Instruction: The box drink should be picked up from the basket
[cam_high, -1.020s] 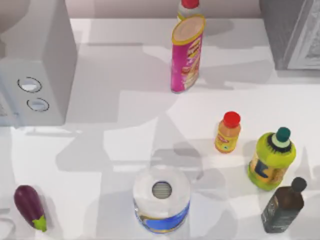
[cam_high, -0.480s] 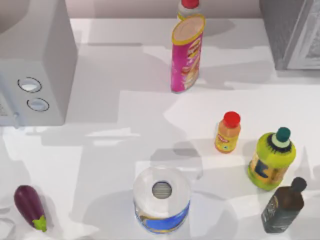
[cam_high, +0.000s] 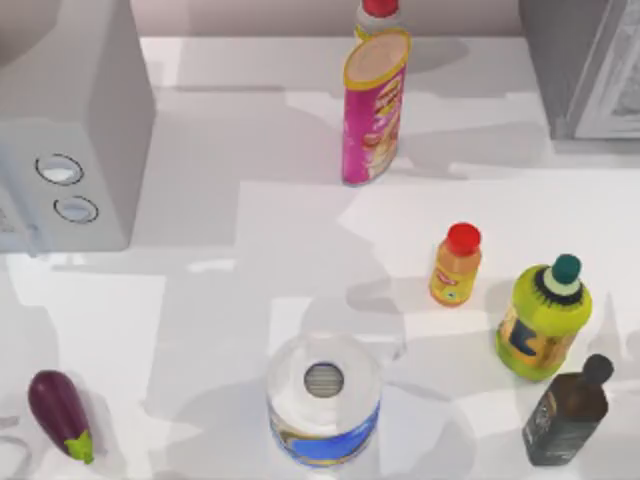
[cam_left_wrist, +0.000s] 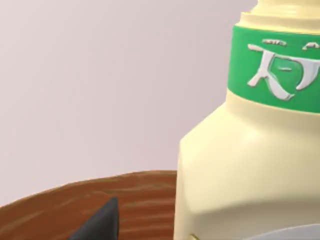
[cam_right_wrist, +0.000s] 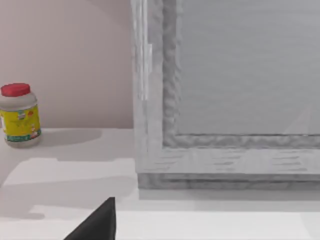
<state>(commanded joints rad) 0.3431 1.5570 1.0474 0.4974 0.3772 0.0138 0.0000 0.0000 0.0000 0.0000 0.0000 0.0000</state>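
Note:
The box drink (cam_left_wrist: 250, 165) looms very close in the left wrist view: a pale-yellow body with a green band high up. It stands upright against the brown wooden basket (cam_left_wrist: 65, 202), whose rim curves behind it. A dark part of my left gripper (cam_left_wrist: 100, 222) shows just beside the drink, with a gap between them. In the right wrist view, a dark part of my right gripper (cam_right_wrist: 97, 222) hangs over the white table, away from the drink.
On the table stand a pink chips can (cam_high: 373, 108), a small orange bottle (cam_high: 456, 265), a yellow-green bottle (cam_high: 543, 320), a dark bottle (cam_high: 567, 412), a paper roll (cam_high: 323, 398) and an eggplant (cam_high: 60, 413). A grey appliance (cam_high: 70, 130) and grey cabinet (cam_right_wrist: 225, 100) flank the back.
The shadows on the table have drifted left and toward the front edge. None of the objects on the table has moved.

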